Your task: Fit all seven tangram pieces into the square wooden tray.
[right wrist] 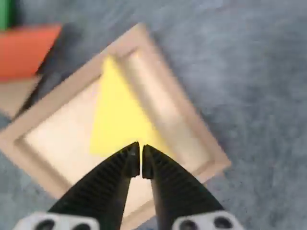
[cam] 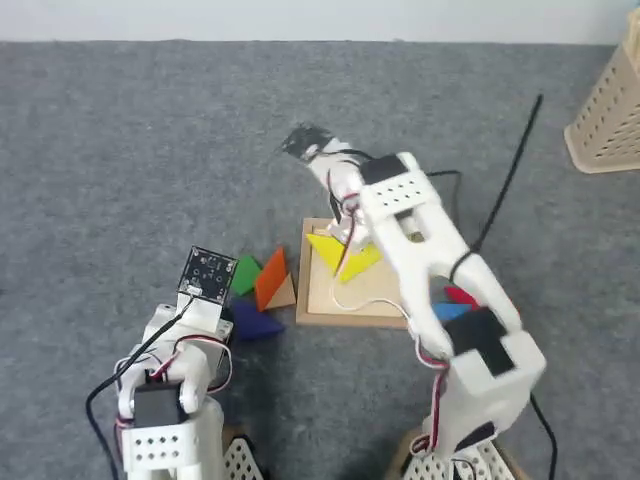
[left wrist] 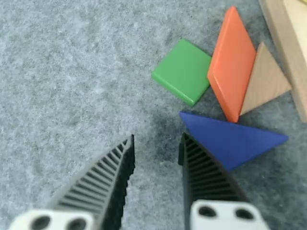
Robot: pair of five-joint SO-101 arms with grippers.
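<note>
- The right tool (right wrist: 137,155) is clenched on nothing. Its tips hang over the yellow triangle (right wrist: 120,120), which lies inside the square wooden tray (right wrist: 178,106) against one wall.
- The left tool (left wrist: 156,143) is released, its jaws apart over the grey surface (cam: 150,150), just beside the blue triangle (left wrist: 235,139).
- The green square (left wrist: 183,71), orange parallelogram (left wrist: 232,64) and tan triangle (left wrist: 266,81) cluster near the tray's outer edge. The orange and tan pieces are touching.
- A red piece (cam: 462,296) and a light blue piece (cam: 450,311) sit on the tray's other side, partly hidden under the right arm.
- Risk: pressing down with shut tips may skid the yellow triangle or shift the light tray.
- Risk: one left finger is close to the blue triangle's corner, so closing here would likely push the piece rather than grip it.
- Risk: the pieces are packed tightly, so lifting one may drag its neighbours.
- Risk: both arms work near the tray and could collide.
</note>
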